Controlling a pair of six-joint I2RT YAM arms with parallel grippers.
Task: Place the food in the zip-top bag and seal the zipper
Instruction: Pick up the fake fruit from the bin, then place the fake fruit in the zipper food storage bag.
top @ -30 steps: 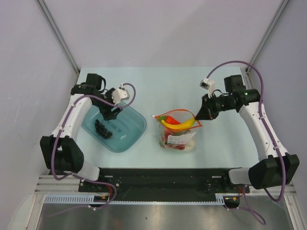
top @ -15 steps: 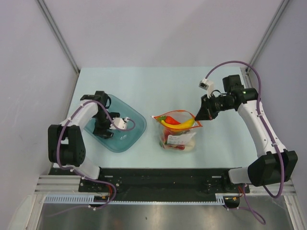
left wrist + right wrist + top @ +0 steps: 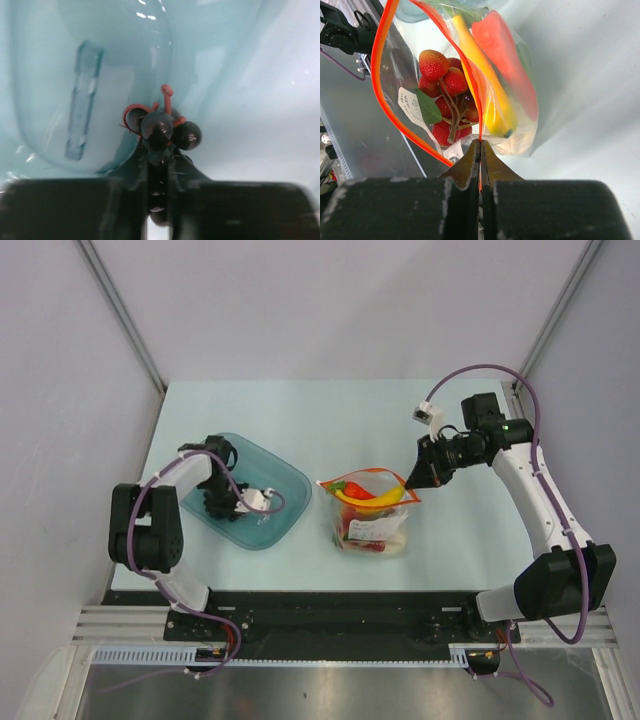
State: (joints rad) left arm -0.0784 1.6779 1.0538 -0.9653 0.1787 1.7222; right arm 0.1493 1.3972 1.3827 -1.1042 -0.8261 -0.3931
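Grape pickup under way: L gripper (image 3: 159, 152), down in the bowl (image 3: 272, 468), is clamped on the grapes (image 3: 162, 127). R gripper (image 3: 480, 146) pinches the bag (image 3: 372, 530) at its zipper (image 3: 379, 75), holding the mouth open. Berries (image 3: 442, 75), banana (image 3: 485, 90) & pepper (image 3: 502, 47) are already inside. Next, likely: lift, carry over, drop thru the gap w/o snagging. Vs 1 s ago, L arm has folded back onto the bunch; R side unchanged.
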